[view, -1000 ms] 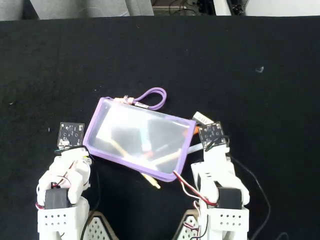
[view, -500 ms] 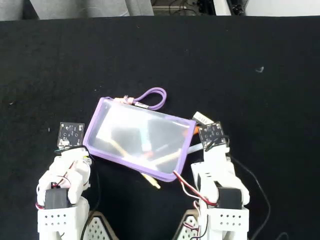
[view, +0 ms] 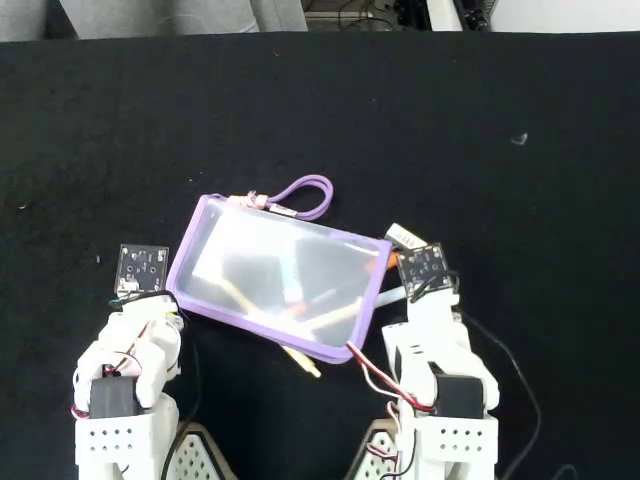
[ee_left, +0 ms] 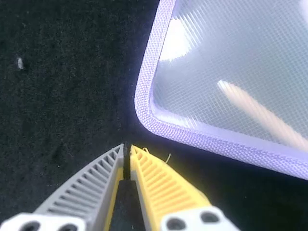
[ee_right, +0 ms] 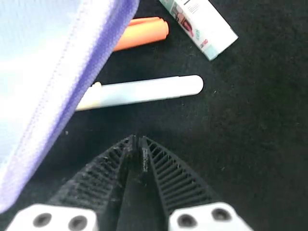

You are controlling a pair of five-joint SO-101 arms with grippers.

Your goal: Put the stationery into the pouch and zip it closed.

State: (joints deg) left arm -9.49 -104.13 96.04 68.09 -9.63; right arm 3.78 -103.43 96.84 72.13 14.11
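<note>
Black worktop [view: 520,200] carries everything, and nothing on it has shifted since the earlier frames; both arms are as they were. The lilac-edged clear pouch [view: 280,275] lies flat near the middle. Its long axis runs from about 10 o'clock to 4 o'clock, and its loop strap [view: 305,195] is at the 12 o'clock edge. The left pincer [ee_left: 126,151] is closed on nothing, just off the pouch's 8 o'clock corner. The right pincer [ee_right: 137,142] is likewise closed and empty by the 4 o'clock end. Ahead of it lie a white pen [ee_right: 144,91] and an orange marker [ee_right: 142,33], both partly under the pouch edge, and a small box [ee_right: 197,21] beyond them. A yellow pencil [view: 302,361] pokes out at 6 o'clock.
</note>
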